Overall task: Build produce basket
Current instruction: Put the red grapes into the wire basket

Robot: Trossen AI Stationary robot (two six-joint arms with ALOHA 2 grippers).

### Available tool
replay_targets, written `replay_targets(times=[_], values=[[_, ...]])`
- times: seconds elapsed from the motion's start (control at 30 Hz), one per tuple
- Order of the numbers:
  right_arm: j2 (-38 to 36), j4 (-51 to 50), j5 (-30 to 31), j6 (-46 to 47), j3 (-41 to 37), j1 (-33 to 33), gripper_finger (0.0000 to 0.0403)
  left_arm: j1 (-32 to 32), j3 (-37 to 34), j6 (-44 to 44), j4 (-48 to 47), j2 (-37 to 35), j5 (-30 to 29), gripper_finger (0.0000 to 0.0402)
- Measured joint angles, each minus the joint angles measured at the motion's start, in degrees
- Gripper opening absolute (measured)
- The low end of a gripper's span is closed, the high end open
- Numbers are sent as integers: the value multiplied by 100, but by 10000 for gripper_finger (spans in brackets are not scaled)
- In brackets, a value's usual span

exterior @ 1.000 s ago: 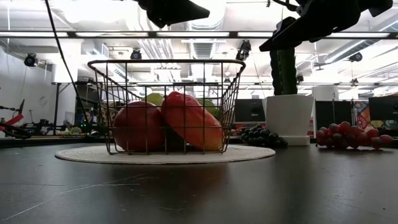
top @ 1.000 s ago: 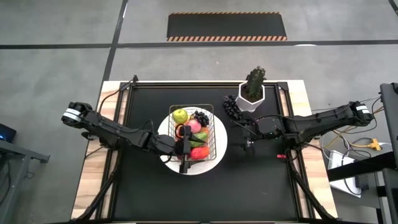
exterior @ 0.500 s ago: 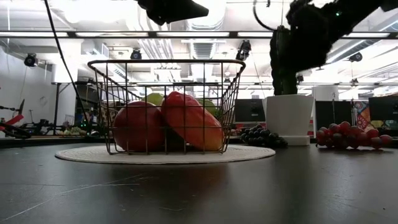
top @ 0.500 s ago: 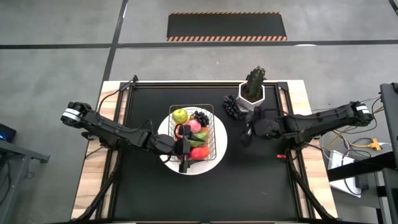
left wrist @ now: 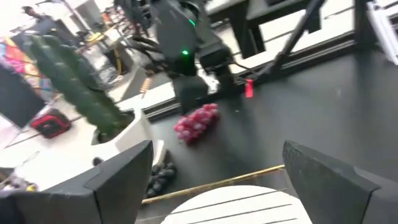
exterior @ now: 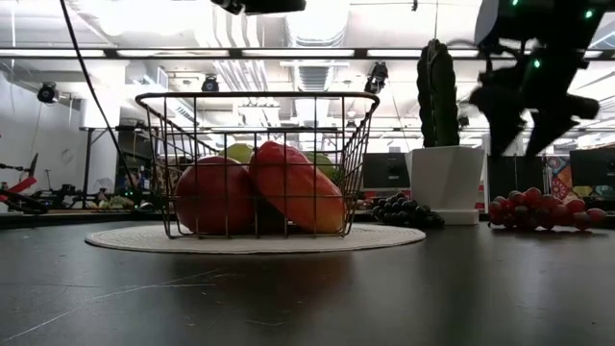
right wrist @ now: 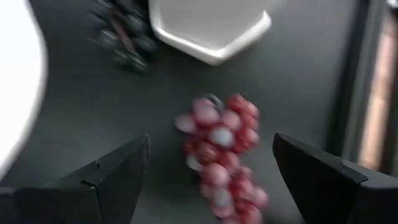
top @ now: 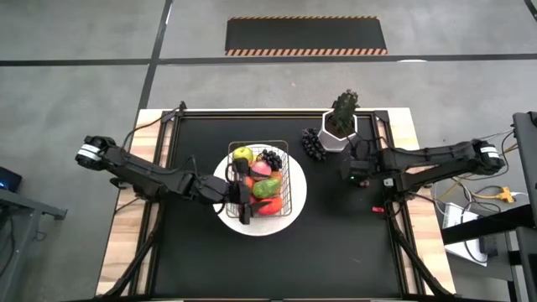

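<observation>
right wrist view: the right gripper [right wrist: 208, 180] was seen open above red grapes [right wrist: 222, 149]; the left gripper [left wrist: 217, 180], open, was held beside the basket [top: 267, 180].

A lab or workshop: concrete floor [top: 75, 126], hazard-striped mat [top: 306, 35], bare ceiling ducts [exterior: 317, 72], strip lights [exterior: 115, 53].

basket [top: 270, 179] on plate [top: 294, 210], mid-table | fruit [top: 262, 180] in basket | grape bunch [top: 311, 144] between basket and plant pot [top: 340, 130] | second grape bunch [exterior: 538, 210] right of pot
</observation>
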Motion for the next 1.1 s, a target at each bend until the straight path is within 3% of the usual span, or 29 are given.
replay_targets(times=[0.57,0.7,0.83,1.0,1.1], values=[[2149,16,-500,-106,-3,-293,316,-4,-805,-52,-67,-1113,-147,338],[2381,75,-576,-111,-5,-290,259,-4,-870,-164,-14,-1273,-146,338],[2450,141,-578,-115,-5,-277,175,-4,-870,-295,-82,-1281,-145,338],[2206,150,-589,-142,-3,-148,73,-7,-870,-365,-319,-1283,-143,338],[1976,169,-614,-307,-5,42,33,-7,-890,-380,-441,-1290,-145,338]])
